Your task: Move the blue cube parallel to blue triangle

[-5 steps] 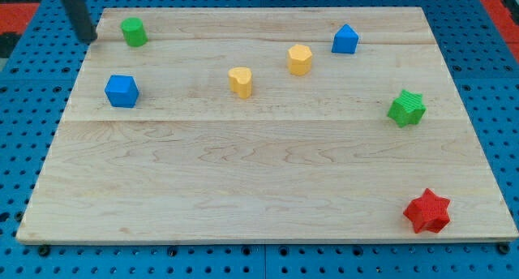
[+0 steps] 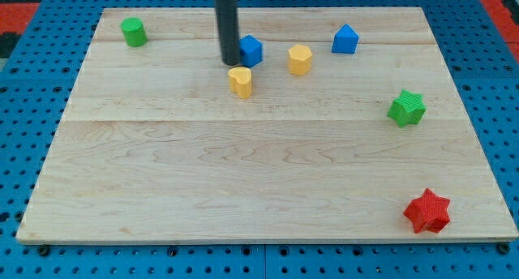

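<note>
The blue cube point(image 2: 251, 50) sits near the view's top centre of the wooden board point(image 2: 243, 165). My tip point(image 2: 229, 63) touches the cube's left side, with the dark rod rising out of the view's top. The blue triangle point(image 2: 345, 39) stands to the cube's right, at about the same height in the view. A yellow cylinder-like block point(image 2: 299, 59) lies between the cube and the triangle, a little lower.
A yellow heart-shaped block point(image 2: 240, 81) sits just below my tip. A green cylinder point(image 2: 134, 32) is at the top left. A green star point(image 2: 406, 108) is at the right and a red star point(image 2: 427, 212) at the bottom right.
The blue cube has moved from the board's left side to the right and up, to the top centre. My tip has moved from the top left corner to the cube's left side.
</note>
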Motion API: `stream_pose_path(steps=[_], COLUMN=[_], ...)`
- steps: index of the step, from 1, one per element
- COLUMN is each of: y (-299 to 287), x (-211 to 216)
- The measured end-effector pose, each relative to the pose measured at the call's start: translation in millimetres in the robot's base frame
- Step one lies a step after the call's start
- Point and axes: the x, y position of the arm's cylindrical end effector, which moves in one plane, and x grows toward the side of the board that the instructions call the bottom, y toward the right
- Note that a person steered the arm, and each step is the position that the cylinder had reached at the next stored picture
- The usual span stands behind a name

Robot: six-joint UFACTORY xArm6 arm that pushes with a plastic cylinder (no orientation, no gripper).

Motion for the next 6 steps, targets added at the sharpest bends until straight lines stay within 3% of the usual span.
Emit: stream_pose_path(steps=[2,3,6], y=[92.8,104.0,44.6], x=[5.2,-5.0,-29.8])
